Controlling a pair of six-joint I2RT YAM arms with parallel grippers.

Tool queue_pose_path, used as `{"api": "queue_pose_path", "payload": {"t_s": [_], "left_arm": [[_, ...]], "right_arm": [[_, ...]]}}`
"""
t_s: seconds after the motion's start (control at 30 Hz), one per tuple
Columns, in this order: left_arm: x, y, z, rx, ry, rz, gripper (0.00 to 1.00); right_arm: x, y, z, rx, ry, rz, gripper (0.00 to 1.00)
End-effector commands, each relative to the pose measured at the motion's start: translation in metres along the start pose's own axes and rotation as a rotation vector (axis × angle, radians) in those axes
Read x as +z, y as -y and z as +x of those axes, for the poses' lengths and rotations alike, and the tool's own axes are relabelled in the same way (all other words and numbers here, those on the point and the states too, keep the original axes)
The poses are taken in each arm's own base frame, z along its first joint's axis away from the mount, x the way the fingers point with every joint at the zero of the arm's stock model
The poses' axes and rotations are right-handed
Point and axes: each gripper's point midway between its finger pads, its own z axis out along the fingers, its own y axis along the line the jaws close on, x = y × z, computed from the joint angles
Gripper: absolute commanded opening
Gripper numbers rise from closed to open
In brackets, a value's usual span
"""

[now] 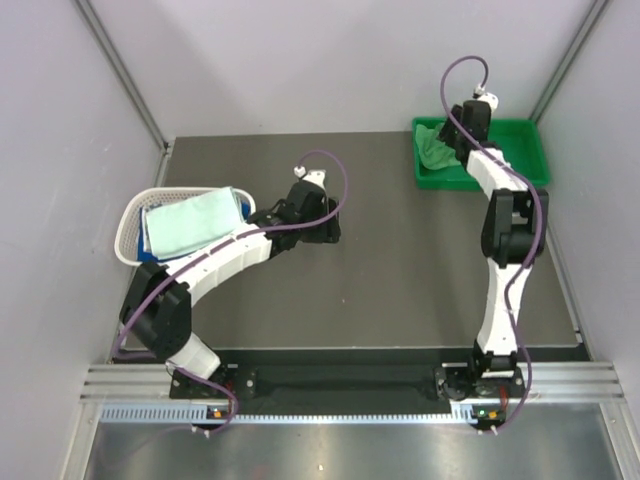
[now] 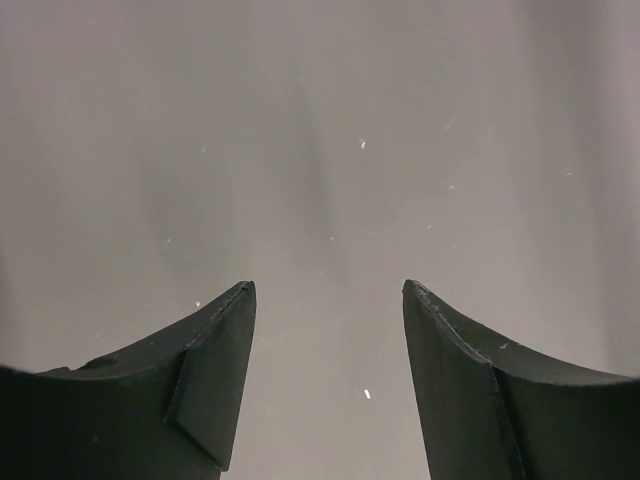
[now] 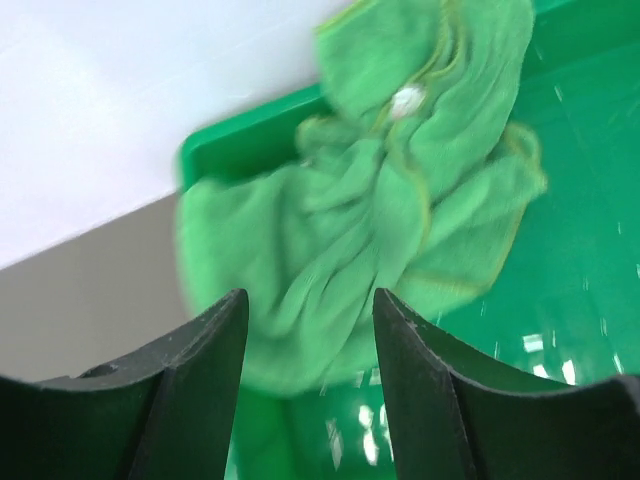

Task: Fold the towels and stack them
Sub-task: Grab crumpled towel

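A crumpled bright green towel point(image 1: 434, 148) point(image 3: 385, 190) lies in the left part of the green tray point(image 1: 520, 150) at the back right. My right gripper point(image 3: 310, 300) hovers open just above it, with nothing between its fingers. A folded pale mint-white towel point(image 1: 195, 222) lies on top of a stack in the white basket point(image 1: 135, 220) at the left, with a blue towel's edge point(image 1: 146, 236) showing under it. To the right of the basket, my left gripper point(image 2: 330, 290) hangs open over bare table, holding nothing.
The tray's shiny green floor point(image 3: 560, 260) stretches to the right of the towel. White walls close in the table on three sides. The dark tabletop point(image 1: 400, 260) lies between the two arms.
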Motion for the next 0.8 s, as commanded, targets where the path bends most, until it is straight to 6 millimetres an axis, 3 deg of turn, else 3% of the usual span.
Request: {"api": "queue_pose_path", "payload": {"t_s": [0.0, 0.03, 0.07, 0.1, 0.23, 0.4, 0.53, 0.57, 0.77], "left_arm": [[-0.01, 0.022, -0.031, 0.025, 0.076, 0.078, 0.65], [-0.01, 0.022, -0.034, 0.031, 0.079, 0.077, 0.65], [-0.011, 0.023, -0.036, 0.037, 0.08, 0.079, 0.65], [-0.011, 0.022, -0.034, 0.047, 0.07, 0.071, 0.65], [-0.011, 0.023, -0.04, 0.063, 0.075, 0.066, 0.65], [-0.004, 0.023, -0.037, 0.072, 0.058, 0.062, 0.64], [0.001, 0.024, -0.031, 0.066, 0.034, 0.068, 0.63], [0.002, 0.023, -0.03, 0.067, 0.032, 0.066, 0.63], [0.001, 0.022, -0.03, 0.072, 0.037, 0.063, 0.63]], "right_arm": [[0.037, 0.032, -0.021, 0.043, 0.054, 0.057, 0.53], [0.046, 0.035, -0.018, 0.044, 0.046, 0.055, 0.53], [0.051, 0.03, -0.03, 0.049, 0.068, 0.04, 0.53], [0.065, 0.039, -0.014, 0.058, 0.039, 0.044, 0.54], [0.083, 0.046, -0.005, 0.109, 0.031, 0.025, 0.52], [0.092, 0.045, 0.012, 0.129, 0.01, 0.002, 0.47], [0.09, 0.042, 0.011, 0.141, 0.022, -0.02, 0.26], [0.088, 0.043, 0.019, 0.141, 0.008, -0.017, 0.23], [0.061, 0.029, -0.025, 0.124, 0.09, -0.048, 0.07]]}}
